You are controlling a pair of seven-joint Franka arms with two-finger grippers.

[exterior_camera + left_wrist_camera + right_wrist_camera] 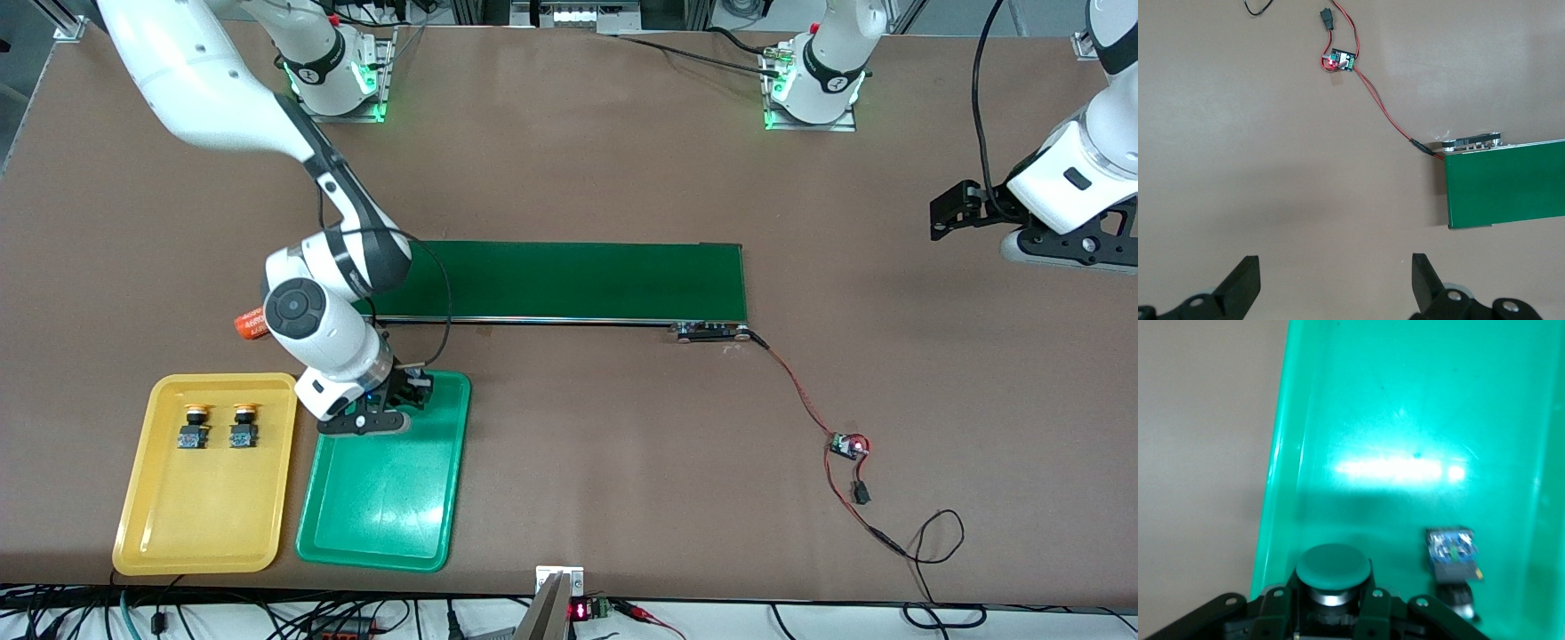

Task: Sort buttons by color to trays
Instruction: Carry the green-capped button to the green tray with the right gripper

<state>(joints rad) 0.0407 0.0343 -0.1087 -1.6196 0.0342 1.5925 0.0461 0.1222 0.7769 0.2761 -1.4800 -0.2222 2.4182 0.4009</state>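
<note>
Holding the last green button (1334, 568) clamped, the right pincer (380, 418) hovers over the green tray (382, 524); another green button (1451, 553) lies beneath it, both yellow buttons (218, 425) sit sorted beside it, and the left pincer (1335, 287) waits open.

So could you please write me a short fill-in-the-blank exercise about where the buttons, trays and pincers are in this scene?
1. Two yellow buttons sit side by side in the ____ tray.
2. The right pincer is shut on a ____ button over the green tray.
3. The left pincer, waiting over bare table at its own end, is ____.
4. A second green button lies in the ____ tray.

Missing words: yellow; green; open; green
</note>
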